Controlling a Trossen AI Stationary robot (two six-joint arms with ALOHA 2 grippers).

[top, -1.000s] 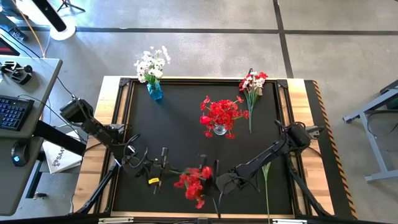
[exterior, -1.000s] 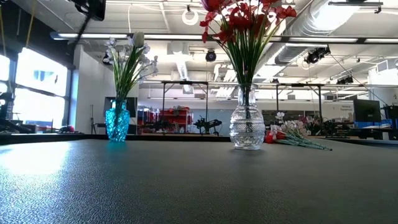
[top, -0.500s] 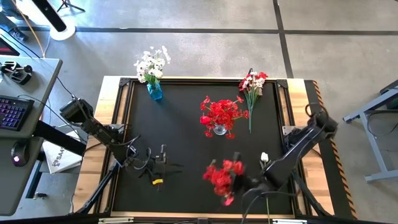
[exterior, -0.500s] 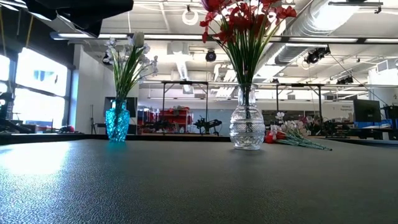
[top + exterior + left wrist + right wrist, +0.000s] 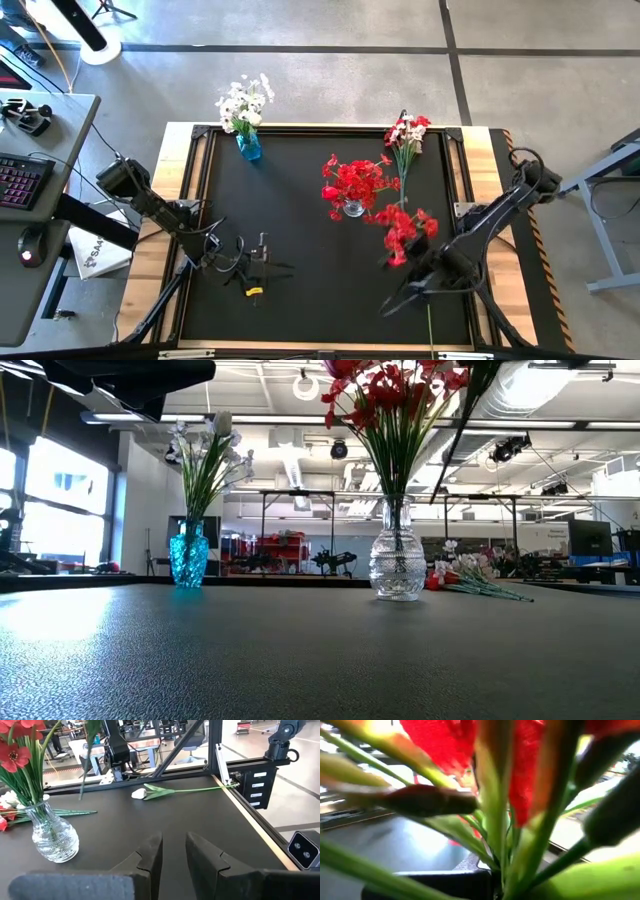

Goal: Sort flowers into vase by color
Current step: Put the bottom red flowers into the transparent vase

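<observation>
Red sprig (image 5: 402, 232) gripped by right tool (image 5: 432, 272), jaws clamped on stems, carried above tabletop (image 5: 290, 200) just beside clear vase (image 5: 353, 208). Risk judged: crowded red blooms in vase could be snagged, vase tipped. Left tool (image 5: 172, 851) parked low, narrowly parted, empty. White tulip (image 5: 150, 792) lying on tabletop; mixed bunch (image 5: 405, 135) unsorted; blue vase (image 5: 248, 147) well apart.

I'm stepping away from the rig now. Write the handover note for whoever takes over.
Right gripper: shut on a red bunch, held above the mat near the clear vase.
Left gripper: slightly open, holding nothing, waiting low at the mat's left.
Done: red flowers in the clear vase, white flowers in the blue vase.
Left: place the held bunch; sort the mixed bunch at the far right; pick up the white tulip lying at the right edge.
</observation>
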